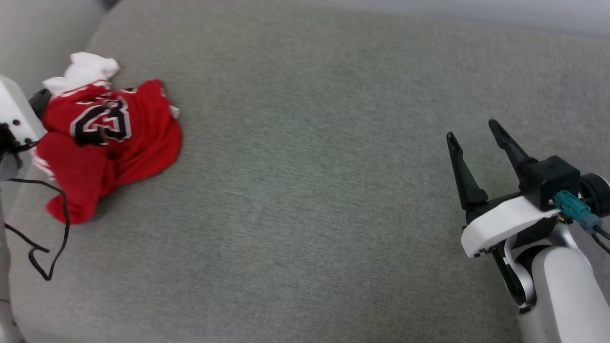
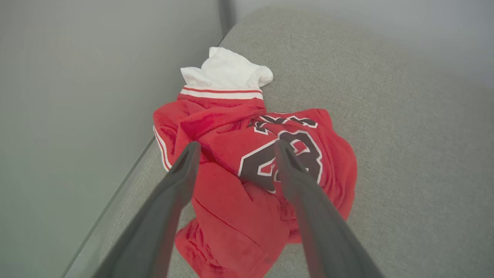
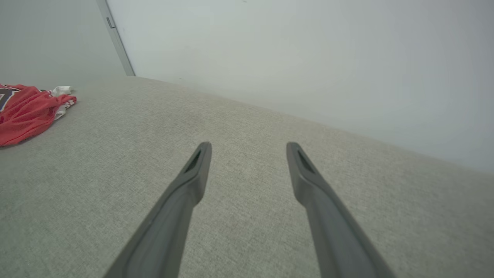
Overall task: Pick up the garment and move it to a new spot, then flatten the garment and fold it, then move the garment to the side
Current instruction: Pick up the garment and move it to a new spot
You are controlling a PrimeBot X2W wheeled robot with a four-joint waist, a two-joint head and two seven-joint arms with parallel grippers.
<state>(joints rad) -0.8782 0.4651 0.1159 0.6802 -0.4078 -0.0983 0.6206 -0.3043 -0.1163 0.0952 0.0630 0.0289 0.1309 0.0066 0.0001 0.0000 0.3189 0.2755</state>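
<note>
The left gripper [image 2: 237, 143] gapes wide over the crumpled red jersey [image 2: 231, 216] — possibly touching it; the right gripper [image 3: 250, 144], also wide and empty, is well apart.

Three views, one common garment [image 1: 143, 138]

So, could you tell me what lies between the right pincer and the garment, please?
Nothing but bare grey upholstery: in the head view it runs uninterrupted from the garment to the right pincer.
</note>
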